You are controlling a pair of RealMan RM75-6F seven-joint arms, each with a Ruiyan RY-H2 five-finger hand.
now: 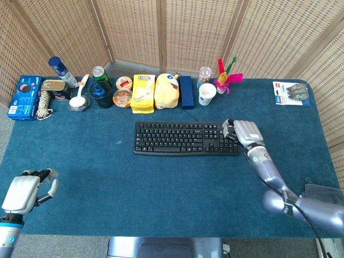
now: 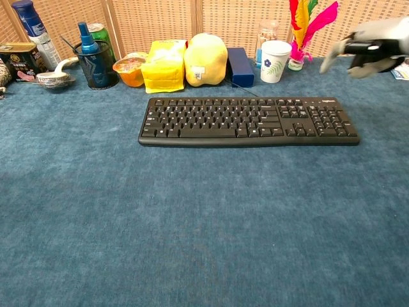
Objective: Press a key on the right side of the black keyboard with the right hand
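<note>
The black keyboard (image 1: 185, 138) (image 2: 249, 120) lies flat in the middle of the blue table. My right hand (image 1: 246, 132) (image 2: 370, 46) hovers above and just past the keyboard's right end, touching no key. One finger sticks out toward the keys, the others are curled in, and it holds nothing. My left hand (image 1: 24, 192) hovers near the table's front left corner with fingers apart and nothing in it; the chest view does not show it.
Along the back edge stand a blue box (image 1: 24, 97), a spray can (image 1: 63, 71), a green can (image 1: 100, 75), a yellow pack (image 1: 143, 92), a yellow plush (image 1: 166, 90), a paper cup (image 1: 207, 94) (image 2: 275, 61) and feathers (image 1: 228, 75). A blister pack (image 1: 291, 92) lies at the back right.
</note>
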